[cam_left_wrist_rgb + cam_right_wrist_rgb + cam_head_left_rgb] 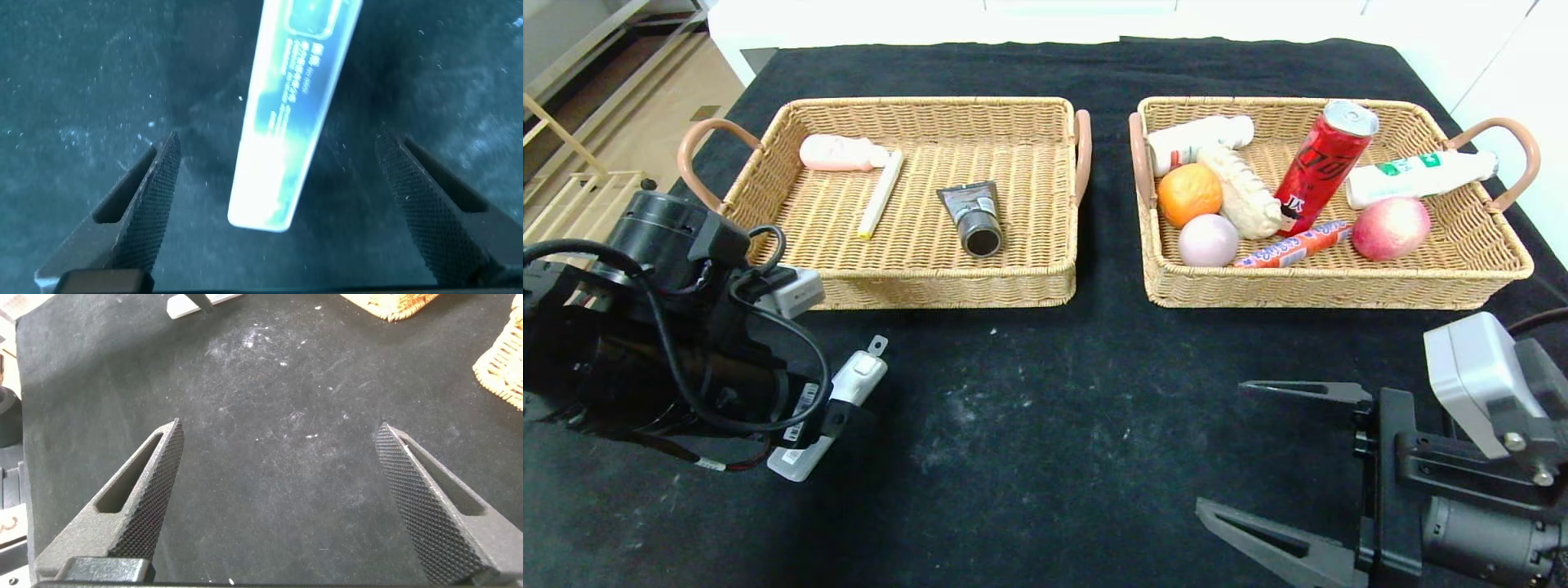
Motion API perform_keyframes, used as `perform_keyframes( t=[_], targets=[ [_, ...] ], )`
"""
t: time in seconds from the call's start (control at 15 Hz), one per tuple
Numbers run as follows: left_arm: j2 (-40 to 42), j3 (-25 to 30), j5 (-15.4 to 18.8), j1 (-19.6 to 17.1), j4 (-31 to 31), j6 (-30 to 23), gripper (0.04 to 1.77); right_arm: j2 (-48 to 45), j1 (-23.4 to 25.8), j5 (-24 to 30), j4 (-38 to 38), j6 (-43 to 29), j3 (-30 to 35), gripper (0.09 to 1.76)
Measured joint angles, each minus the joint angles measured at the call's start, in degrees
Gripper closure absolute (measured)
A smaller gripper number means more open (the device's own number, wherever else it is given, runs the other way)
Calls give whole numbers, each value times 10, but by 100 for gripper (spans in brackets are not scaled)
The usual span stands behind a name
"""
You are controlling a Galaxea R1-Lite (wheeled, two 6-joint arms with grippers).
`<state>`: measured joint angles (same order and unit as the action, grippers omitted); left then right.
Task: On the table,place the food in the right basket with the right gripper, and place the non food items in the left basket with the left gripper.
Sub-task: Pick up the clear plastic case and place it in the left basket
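Left tool [278, 208] spread wide, hung right over flat white packaged item lying on desk [1045, 425]. Right tool [1258, 457] parked near-right, also wide, nothing held.

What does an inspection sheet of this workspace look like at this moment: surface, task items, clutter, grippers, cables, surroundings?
Surface: black cloth table, dusty whitish smudges.
Task items: left basket holds a pink bottle, a cream stick and a grey tube; right basket holds a red can, orange, apple, sausage and more. A white packaged item lies on the table.
Clutter: nothing seen.
Grippers: left gripper open, straddling the white packaged item; right gripper open over bare cloth.
Cables: black cables looped on the left arm.
Surroundings: wooden floor, white wall.
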<state>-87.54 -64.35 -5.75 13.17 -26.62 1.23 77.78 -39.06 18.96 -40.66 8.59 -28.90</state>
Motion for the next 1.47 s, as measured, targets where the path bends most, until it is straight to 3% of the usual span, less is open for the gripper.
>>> perform_keyframes(
  t=[0.4,0.6,0.93,1.47],
  targets=[
    [-21,4,0,-2,21,0,10,1,0,0,0,0,2,14],
    [-23,4,0,-3,22,0,63,3,0,0,0,0,2,14],
    [-25,5,0,-2,21,0,115,5,0,0,0,0,3,14],
    [-29,5,0,-1,21,-1,115,6,-1,1,0,0,3,14]
  ],
)
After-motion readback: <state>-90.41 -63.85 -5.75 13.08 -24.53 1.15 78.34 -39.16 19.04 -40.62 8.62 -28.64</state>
